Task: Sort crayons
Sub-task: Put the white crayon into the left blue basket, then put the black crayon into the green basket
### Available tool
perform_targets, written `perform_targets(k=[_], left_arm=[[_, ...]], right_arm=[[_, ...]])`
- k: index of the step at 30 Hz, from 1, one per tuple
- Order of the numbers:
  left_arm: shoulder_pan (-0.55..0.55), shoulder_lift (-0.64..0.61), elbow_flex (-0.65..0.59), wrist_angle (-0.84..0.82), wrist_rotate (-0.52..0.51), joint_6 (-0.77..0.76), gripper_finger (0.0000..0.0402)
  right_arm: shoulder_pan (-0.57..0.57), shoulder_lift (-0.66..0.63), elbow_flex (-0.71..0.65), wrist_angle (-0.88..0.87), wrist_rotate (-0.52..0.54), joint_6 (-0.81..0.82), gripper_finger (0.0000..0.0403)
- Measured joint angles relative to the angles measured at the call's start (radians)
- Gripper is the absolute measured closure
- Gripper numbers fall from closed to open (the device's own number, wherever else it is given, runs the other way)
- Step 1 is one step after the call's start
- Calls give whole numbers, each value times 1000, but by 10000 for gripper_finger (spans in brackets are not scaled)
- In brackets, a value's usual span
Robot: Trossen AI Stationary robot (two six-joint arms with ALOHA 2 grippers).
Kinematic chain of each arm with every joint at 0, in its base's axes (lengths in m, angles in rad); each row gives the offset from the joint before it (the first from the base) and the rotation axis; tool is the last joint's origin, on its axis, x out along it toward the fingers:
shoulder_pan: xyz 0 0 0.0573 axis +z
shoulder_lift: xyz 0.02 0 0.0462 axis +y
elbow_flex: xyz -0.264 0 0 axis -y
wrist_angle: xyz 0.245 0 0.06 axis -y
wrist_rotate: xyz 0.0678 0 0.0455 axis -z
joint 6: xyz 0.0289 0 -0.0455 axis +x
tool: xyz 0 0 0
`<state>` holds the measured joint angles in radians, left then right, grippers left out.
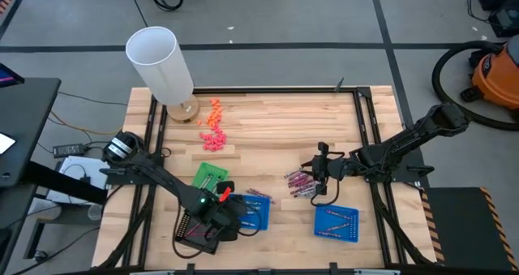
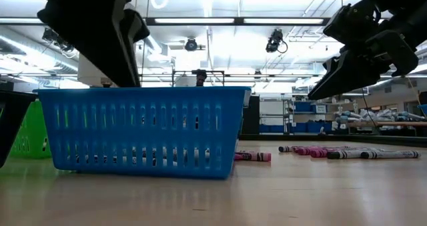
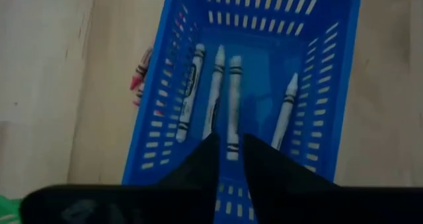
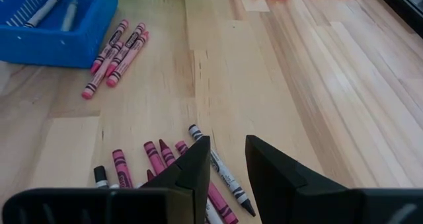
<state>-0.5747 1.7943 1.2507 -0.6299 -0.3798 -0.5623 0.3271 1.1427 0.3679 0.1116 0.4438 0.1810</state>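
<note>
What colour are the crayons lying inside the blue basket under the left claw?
Silvery-grey crayons with dark label bands, seen best in the left wrist view.

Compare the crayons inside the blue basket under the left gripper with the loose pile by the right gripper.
The crayons in the blue basket are silvery-grey and lie roughly parallel; the pile on the table is mostly pink and maroon, fanned at mixed angles. The first are contained, the second loose on wood. Both are thin, paper-wrapped sticks.

A tall white cylinder (image 1: 160,62) stands at the far left corner of the pale wooden table (image 1: 276,121). Orange and pink chunky bits (image 1: 213,129) lie scattered near it. An orange shop vacuum (image 1: 495,76) sits on the grey floor (image 1: 284,23).
</note>
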Motion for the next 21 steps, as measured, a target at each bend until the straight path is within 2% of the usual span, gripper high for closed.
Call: perform_targets(k=[11, 21], left_arm=[[4, -1, 1, 33, -33, 37, 317], [56, -2, 1, 169, -41, 196, 317]], right_arm=[[12, 0, 0, 0, 0, -6, 296], [19, 0, 0, 7, 5, -47, 296]])
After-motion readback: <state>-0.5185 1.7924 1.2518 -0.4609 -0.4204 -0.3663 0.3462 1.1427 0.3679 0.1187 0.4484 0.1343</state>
